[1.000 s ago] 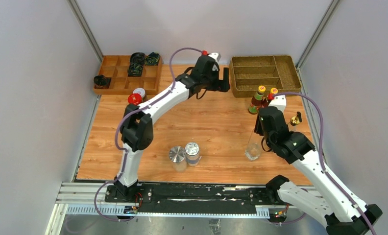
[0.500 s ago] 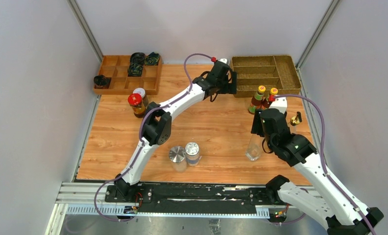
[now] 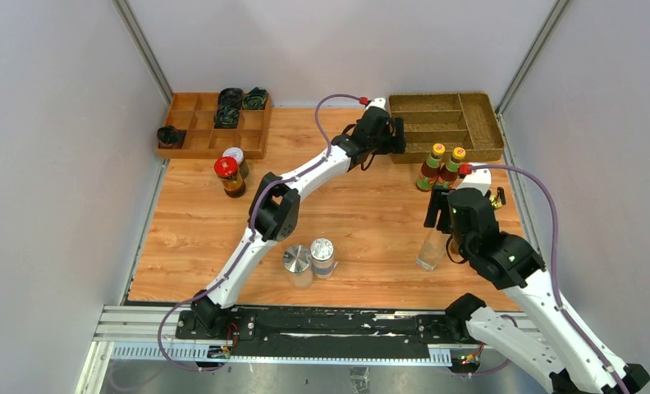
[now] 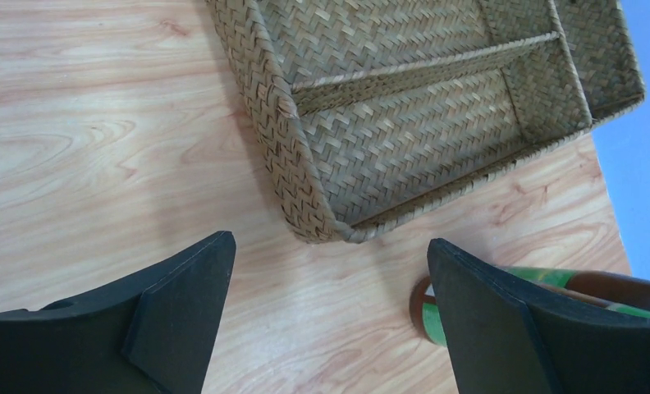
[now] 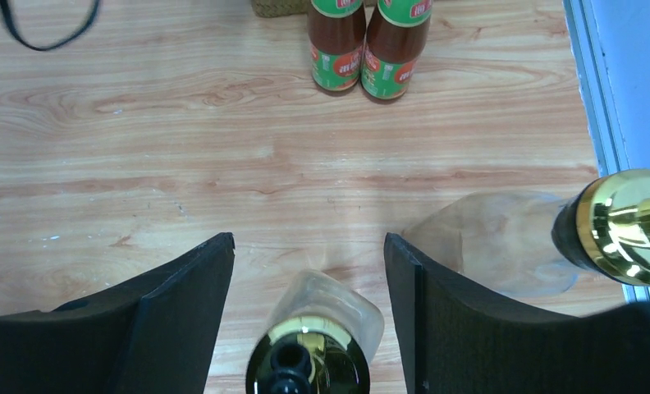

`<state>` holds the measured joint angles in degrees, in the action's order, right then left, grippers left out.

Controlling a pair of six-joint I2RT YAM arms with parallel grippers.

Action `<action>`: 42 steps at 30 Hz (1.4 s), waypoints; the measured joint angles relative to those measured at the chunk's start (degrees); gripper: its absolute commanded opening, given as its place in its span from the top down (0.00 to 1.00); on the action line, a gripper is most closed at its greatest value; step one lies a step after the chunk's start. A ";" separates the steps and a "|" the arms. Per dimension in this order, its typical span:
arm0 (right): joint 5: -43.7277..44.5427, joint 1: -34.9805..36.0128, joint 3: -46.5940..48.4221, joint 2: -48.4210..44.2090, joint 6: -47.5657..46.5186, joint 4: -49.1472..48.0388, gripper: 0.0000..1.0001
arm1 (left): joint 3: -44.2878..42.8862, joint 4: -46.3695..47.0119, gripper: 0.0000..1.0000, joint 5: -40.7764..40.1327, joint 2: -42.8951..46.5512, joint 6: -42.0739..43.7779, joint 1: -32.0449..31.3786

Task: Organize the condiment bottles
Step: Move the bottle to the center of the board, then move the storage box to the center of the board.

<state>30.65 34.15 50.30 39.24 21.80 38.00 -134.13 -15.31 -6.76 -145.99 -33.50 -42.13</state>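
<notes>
Moved: the left arm has reached further toward the upper right of the top view, and the right arm has shifted slightly right.
Left gripper (image 4: 330, 320): fingers spread wide with nothing between them, above bare table (image 4: 100, 148).
Beside it: a corner of the wicker tray (image 4: 404, 123), upper centre of its wrist view.
Right gripper (image 5: 309, 316): fingers spread, straddling a clear gold-spouted bottle (image 5: 318, 328). It may be brushing the right pad, but the view is too poor to tell.
Second clear bottle (image 5: 502, 242): just right of it, at the table edge.
Sauce bottles (image 5: 364, 49): touching pair, top centre, in front of the tray.
Shakers (image 3: 309, 260): side by side, lower centre of the top view.
Jars (image 3: 231, 168): red-lidded and white-lidded, upper left, just below the wooden tray (image 3: 199, 123) of cloth rolls (image 3: 229, 107).
</notes>
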 measured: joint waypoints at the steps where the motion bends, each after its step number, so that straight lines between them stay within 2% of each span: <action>1: -0.26 0.02 0.39 -0.37 -0.24 0.28 0.27 | -0.63 0.55 0.08 0.09 -0.85 -0.17 0.04; 8: -4.22 0.33 4.39 -2.64 -2.23 0.31 0.26 | -2.05 3.69 0.11 0.13 -5.03 -2.12 0.92; 19: -9.49 0.37 4.57 -2.99 -4.26 -2.43 0.25 | -2.05 7.48 0.13 0.04 -7.30 -4.22 3.80; 27: -9.99 0.37 5.46 -3.10 -5.20 -2.84 0.25 | -7.10 7.58 0.18 -0.37 -10.67 -4.85 4.44; 42: -10.27 0.37 5.44 -4.09 -5.29 -3.80 0.25 | -4.59 10.95 0.18 3.78 -10.38 -5.99 4.20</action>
<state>20.38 34.52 55.75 35.16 16.51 34.20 -138.72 -4.36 -2.98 -156.38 -39.48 -37.93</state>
